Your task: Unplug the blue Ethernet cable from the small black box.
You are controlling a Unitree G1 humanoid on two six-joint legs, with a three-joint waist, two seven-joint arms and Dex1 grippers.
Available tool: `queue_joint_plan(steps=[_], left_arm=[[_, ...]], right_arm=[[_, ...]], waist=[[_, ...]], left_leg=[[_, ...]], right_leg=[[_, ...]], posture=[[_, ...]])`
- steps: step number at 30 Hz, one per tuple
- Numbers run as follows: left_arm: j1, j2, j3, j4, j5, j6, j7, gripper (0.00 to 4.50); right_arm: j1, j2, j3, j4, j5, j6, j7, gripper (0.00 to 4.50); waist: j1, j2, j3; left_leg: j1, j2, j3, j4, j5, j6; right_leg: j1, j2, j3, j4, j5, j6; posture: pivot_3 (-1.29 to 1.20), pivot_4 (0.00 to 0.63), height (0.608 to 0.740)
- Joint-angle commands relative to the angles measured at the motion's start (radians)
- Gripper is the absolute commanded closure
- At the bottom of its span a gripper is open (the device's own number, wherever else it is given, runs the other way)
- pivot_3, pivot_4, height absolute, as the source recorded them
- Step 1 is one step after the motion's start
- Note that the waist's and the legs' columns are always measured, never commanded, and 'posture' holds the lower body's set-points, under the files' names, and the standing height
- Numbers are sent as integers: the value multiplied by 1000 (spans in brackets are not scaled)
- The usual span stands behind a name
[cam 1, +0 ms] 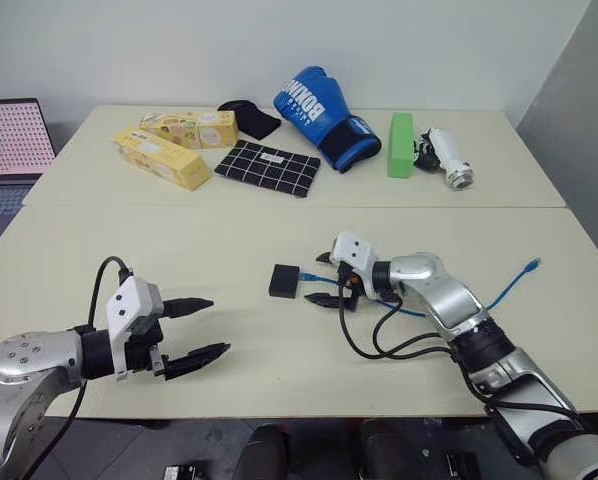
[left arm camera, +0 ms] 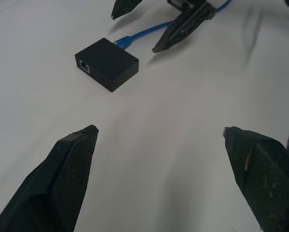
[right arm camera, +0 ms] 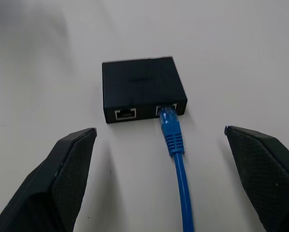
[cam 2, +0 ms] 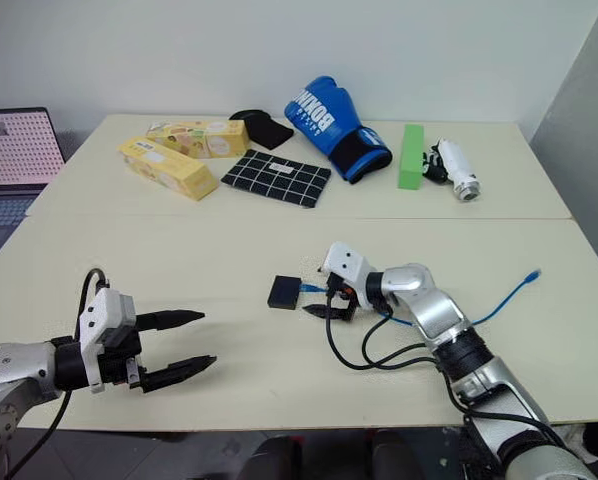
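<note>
blue boxing glove reads "boxing" in white.

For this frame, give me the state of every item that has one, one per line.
blue Ethernet cable: plugged into the box, lying on the table.
small black box: flat on the table, second port empty.
right gripper: open, astride the cable, near the plug.
left gripper: open, empty, away from the box.
laptop: open, screen on.

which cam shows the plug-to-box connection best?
Right wrist view: the blue Ethernet cable enters one port of the small black box, seen straight on. Left wrist view shows the box's far side; the eye views show both small, near the right gripper.
</note>
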Motion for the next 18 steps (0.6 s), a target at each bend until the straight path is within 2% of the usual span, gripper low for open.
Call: queue_joint_plan(steps=[1,3,18], left_arm=[[-17,6,13,-27,-14,-3,4,0],[-20,3,9,-25,-9,-6,8,0],[-52,-2,-29,20,18,-23,15,0]], right_arm=[[-42,18,3,53,-35,-55,30,286],[-49,27,4,73,-46,-64,38,636],[-82,76,-3,135,-104,-65,42,4303]], waist=[[-1,0,0],[-3,0,0],[-7,0,0]], left_leg=[[0,0,0,0,0,0],[0,0,0,0,0,0],[1,0,0,0,0,0]], right_leg=[[0,0,0,0,0,0],[0,0,0,0,0,0],[0,1,0,1,0,0]], posture=[[0,150,740],[0,150,740],[0,150,740]])
